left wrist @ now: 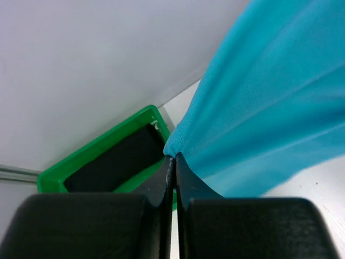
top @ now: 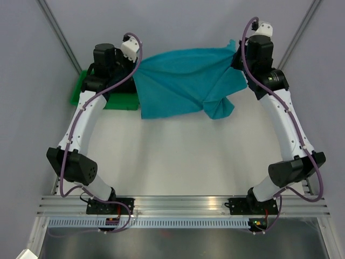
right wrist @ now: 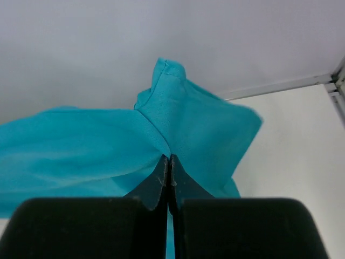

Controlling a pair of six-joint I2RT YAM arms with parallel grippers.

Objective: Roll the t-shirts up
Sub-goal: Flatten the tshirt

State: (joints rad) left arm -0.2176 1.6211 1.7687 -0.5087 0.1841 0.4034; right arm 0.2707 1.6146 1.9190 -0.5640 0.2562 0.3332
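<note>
Supervisor: What are your tools doing?

Me: My left tool (left wrist: pixel 173 157) is pinched together on an edge of the teal t-shirt (top: pixel 183 81), with the cloth caught right at the fingertips. My right tool (right wrist: pixel 168 157) is clamped on the same shirt, on a bunched corner. A stitched hem pokes up past the tips.

Supervisor: So where does the shirt sit?

Me: It hangs spread between my two tools over the far part of the desk (top: pixel 178 156). The top edge runs from one wrist to the other, and a sleeve droops low on my right side. I can't tell whether its lower edge touches the desk.

Supervisor: And the other one?

Me: The black t-shirt (left wrist: pixel 108 164) lies inside the green tray (left wrist: pixel 97 147), on the far left of the desk, just beside my left tool and partly under that arm.

Supervisor: Any writing you can read?

Me: The teal cloth is plain where I see it. A small coloured patch (top: pixel 111 220) by my left arm's base is too small to read.
</note>
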